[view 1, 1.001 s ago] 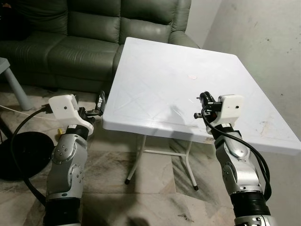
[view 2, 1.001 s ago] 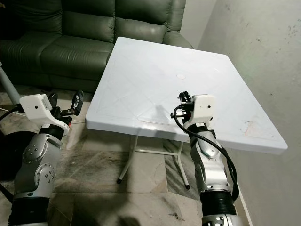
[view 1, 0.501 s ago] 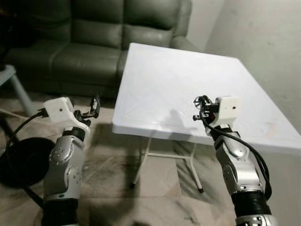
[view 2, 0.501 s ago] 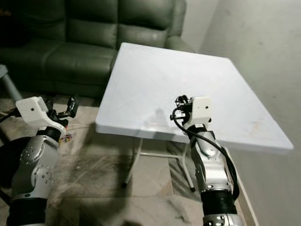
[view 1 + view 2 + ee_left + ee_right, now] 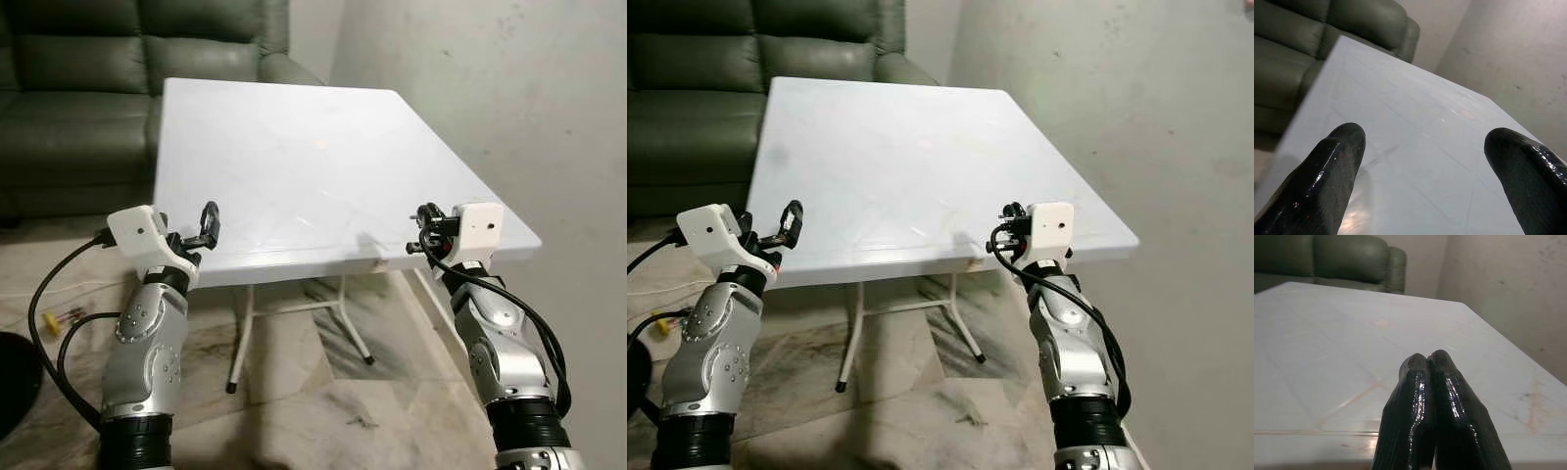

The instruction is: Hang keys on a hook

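since one second ago your camera has turned right: the sofa (image 5: 98, 88) now sits at the left and more wall shows. you have one white table (image 5: 294, 147). left gripper (image 5: 1425, 161) is spread wide, right gripper (image 5: 1427, 377) is pressed together, holding nothing. i cannot see keys or a hook.

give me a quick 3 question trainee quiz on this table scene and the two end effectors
1. True or false: the left end effector has its fingers spread apart.
2. Which end effector has its fingers pressed together? A) left B) right
3. Fill in: behind the white table stands a dark green ____.

Key: 1 true; 2 B; 3 sofa
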